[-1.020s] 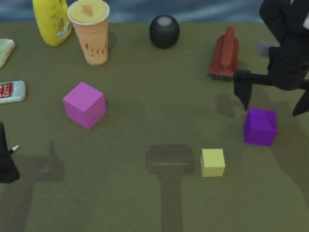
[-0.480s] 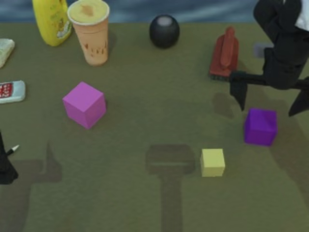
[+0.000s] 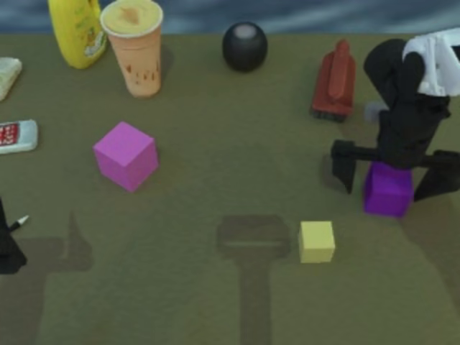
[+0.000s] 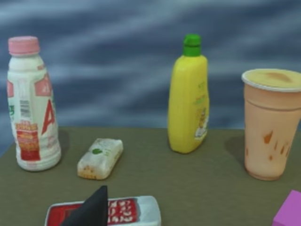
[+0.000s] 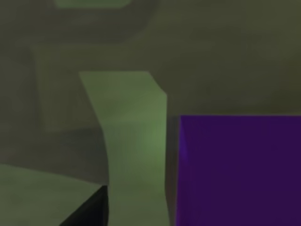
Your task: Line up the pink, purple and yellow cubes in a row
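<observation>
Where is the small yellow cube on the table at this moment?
In the top view the yellow cube sits right of centre, toward the near edge, standing free. Its nearest neighbour is the purple cube, to its right and slightly farther back.

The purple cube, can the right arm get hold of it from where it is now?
Probably yes. The right tool hangs open right over the purple cube, a finger on each side, with nothing else near.

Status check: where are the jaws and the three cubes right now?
Right gripper open, jaws straddling purple cube. Left gripper parked at table's left edge. Pink cube left, yellow cube centre-right, all apart, no row yet. Nothing blocking the grasp.
</observation>
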Action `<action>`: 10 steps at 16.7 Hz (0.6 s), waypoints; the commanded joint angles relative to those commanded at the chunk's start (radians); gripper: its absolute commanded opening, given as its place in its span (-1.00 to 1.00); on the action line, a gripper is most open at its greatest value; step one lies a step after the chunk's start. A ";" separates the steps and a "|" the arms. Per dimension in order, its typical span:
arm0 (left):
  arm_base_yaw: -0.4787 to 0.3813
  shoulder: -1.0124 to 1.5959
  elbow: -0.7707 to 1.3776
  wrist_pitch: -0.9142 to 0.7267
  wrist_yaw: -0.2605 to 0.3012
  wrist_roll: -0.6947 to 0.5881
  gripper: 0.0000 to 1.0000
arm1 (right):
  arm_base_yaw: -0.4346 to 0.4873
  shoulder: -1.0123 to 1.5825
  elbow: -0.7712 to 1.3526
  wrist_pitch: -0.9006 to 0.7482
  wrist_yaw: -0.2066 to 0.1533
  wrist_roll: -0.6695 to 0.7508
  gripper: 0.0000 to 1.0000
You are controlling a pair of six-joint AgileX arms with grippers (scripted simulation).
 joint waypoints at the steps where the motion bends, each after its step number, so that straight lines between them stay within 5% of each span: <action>1: 0.000 0.000 0.000 0.000 0.000 0.000 1.00 | 0.000 0.011 -0.016 0.026 0.000 0.001 1.00; 6: 0.000 0.000 0.000 0.000 0.000 0.000 1.00 | 0.001 0.020 -0.030 0.047 0.000 0.001 1.00; 10: 0.000 0.000 0.000 0.000 0.000 0.000 1.00 | 0.001 0.020 -0.030 0.047 0.000 0.001 0.40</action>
